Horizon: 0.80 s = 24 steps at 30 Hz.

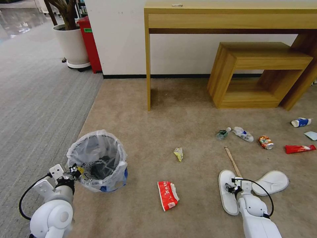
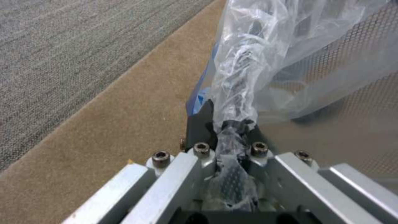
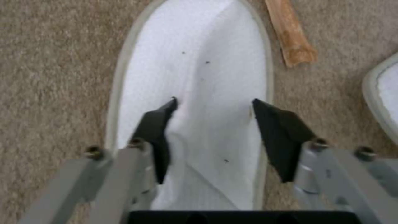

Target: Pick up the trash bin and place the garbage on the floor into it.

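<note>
Head view: left gripper (image 1: pixel 73 171) pinches the near rim of the trash bin (image 1: pixel 97 161); right gripper (image 1: pixel 231 189) sits over the nearer slipper (image 1: pixel 227 191). Left wrist: jaws clamped on the bag-lined rim. Right wrist: fingers (image 3: pixel 159 124) apart, over the slipper, its long axis running straight ahead.

Left tool (image 2: pixel 230 137) raised, fingers clamped; right tool (image 3: pixel 213 124) low, fingers spread.
</note>
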{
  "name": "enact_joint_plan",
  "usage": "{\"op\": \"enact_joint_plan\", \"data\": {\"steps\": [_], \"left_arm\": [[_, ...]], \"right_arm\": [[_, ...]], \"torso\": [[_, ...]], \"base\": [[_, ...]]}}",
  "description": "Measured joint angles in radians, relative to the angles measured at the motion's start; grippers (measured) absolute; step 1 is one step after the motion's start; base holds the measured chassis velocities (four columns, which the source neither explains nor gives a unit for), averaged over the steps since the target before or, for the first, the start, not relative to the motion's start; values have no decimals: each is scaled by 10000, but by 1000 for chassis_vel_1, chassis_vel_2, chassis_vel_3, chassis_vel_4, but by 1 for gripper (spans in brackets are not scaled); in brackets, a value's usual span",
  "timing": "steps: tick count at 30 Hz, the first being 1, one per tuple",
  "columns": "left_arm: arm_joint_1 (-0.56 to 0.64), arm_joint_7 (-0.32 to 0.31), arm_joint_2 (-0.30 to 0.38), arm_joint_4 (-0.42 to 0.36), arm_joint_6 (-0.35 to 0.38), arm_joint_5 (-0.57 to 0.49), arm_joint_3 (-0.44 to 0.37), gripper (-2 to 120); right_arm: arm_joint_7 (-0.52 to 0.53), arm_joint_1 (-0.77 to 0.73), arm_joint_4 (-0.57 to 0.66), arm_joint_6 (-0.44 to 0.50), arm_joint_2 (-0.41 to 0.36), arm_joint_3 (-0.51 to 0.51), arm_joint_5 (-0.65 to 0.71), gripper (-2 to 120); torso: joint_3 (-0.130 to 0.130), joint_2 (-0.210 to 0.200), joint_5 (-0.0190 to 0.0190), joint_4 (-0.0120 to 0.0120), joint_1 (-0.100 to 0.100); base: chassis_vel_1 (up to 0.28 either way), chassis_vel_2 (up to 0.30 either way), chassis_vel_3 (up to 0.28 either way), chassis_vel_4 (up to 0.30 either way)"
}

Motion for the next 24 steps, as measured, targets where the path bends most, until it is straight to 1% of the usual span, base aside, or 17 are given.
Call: {"op": "enact_joint_plan", "data": {"steps": [2,3,5,6,8,9,10,12,24], "left_arm": [[-8,4,-17,0,-3,2,15,1],[-8,4,-17,0,-3,2,15,1],[-27,6,-30,0,-6,5,27,1],[-27,6,-30,0,-6,5,27,1],[-34,8,-48,1,-7,9,37,1],[-35,8,-56,0,-7,10,38,1],[-35,8,-56,0,-7,10,38,1],[-36,8,-64,0,-8,12,39,1],[41,10,-102,-109,-11,30,23,1]], "right_arm": [[-5,6,-18,46,-11,-3,0,34],[-5,6,-18,46,-11,-3,0,34],[-5,8,-22,82,-15,-6,0,25],[-5,8,-22,82,-15,-6,0,25],[-8,5,-26,111,-16,-8,1,14],[-9,1,-31,128,-16,-9,0,11],[-9,1,-31,128,-16,-9,0,11],[-12,-12,-53,168,-16,-13,0,0],[-57,-143,-60,435,22,-65,-56,0]], "torso": [[0,0,0,0,0],[0,0,0,0,0],[0,0,0,0,0],[0,0,0,0,0],[0,0,0,0,0],[0,-1,0,0,0],[0,-1,0,0,0],[0,0,0,0,0],[0,0,0,0,0]], "base": [[0,0,0,0],[0,0,0,0],[0,0,0,0],[0,0,0,0],[0,0,0,0],[0,0,0,0],[0,0,0,0],[0,0,0,0],[0,0,0,0]]}}
